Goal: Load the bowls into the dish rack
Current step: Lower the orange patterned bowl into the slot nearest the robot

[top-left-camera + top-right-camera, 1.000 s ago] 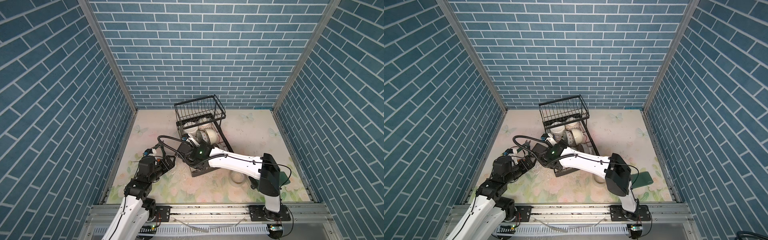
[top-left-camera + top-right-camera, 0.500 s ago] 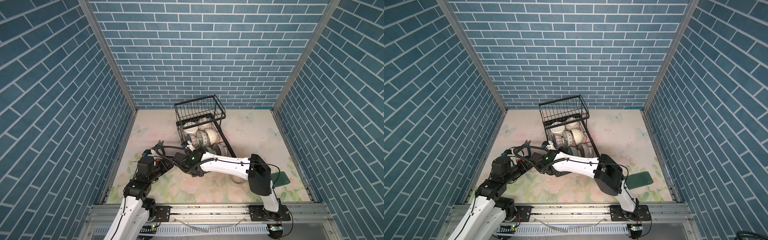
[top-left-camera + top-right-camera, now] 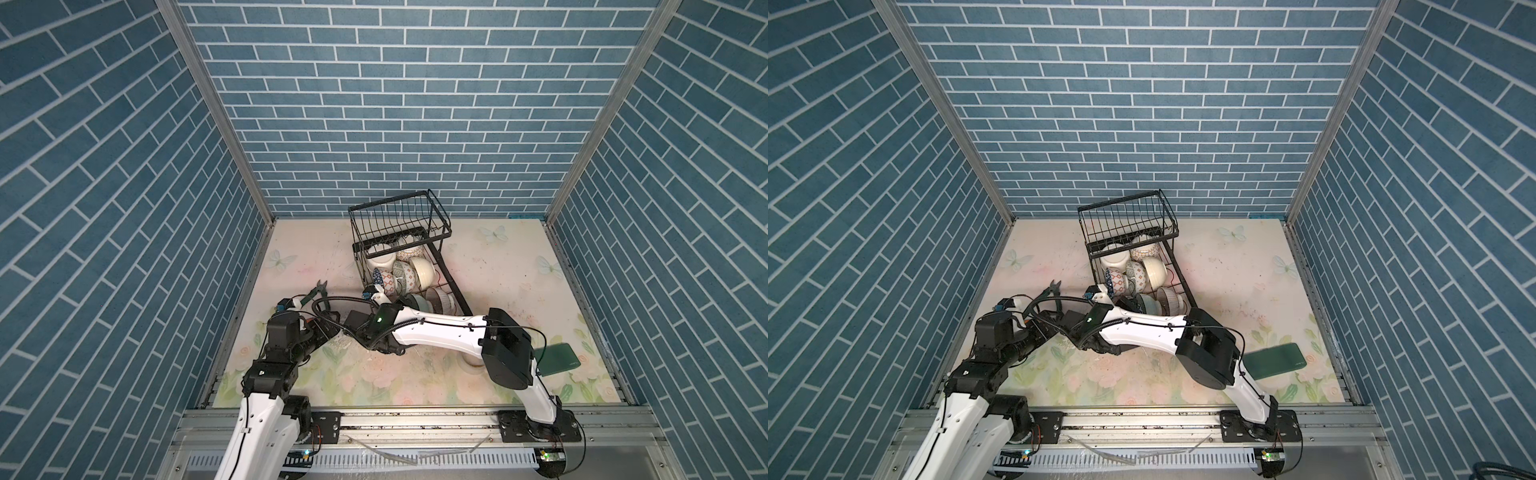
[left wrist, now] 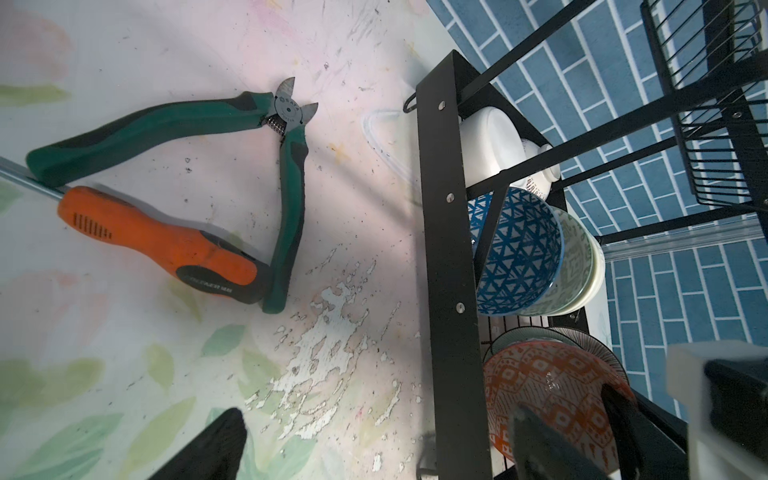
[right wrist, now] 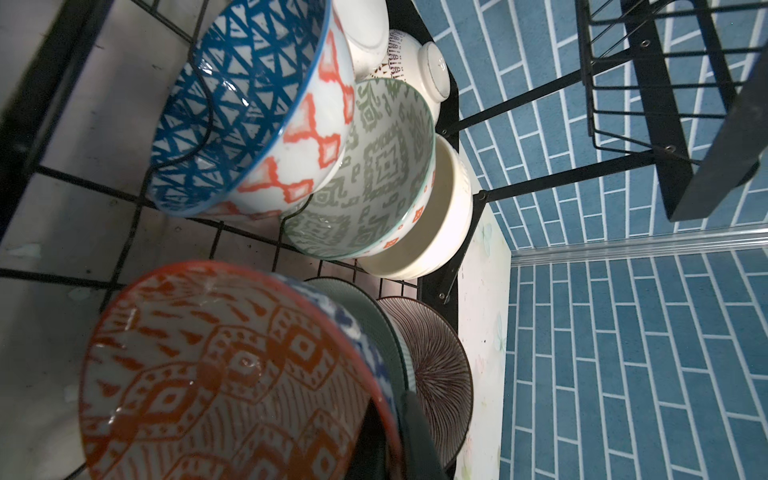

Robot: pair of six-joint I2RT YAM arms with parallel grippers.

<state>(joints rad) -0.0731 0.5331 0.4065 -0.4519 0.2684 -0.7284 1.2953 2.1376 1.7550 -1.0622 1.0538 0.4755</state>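
both top views: bright, even light, sharp, brick walls (image 3: 374,124) splay out wide-angle | left wrist: grey shadow band across the floral mat (image 4: 365,257), closest bits blurry | right wrist: dimmer, orange-patterned bowl (image 5: 216,374) soft up close, tiny glare specks on its glaze

patterned and cream bowls (image 5: 374,166) lean on edge in the black dish rack (image 4: 451,249), lower tray.

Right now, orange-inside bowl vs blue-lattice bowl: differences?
Inside: orange-inside bowl shows orange geometric print, blue-lattice bowl blue triangles. Outside: orange-inside bowl is blue-printed, blue-lattice bowl white with orange diamonds. The right gripper pinches the orange-inside bowl's rim; the blue-lattice bowl rests free on the dish rack wires. Both stand on edge.
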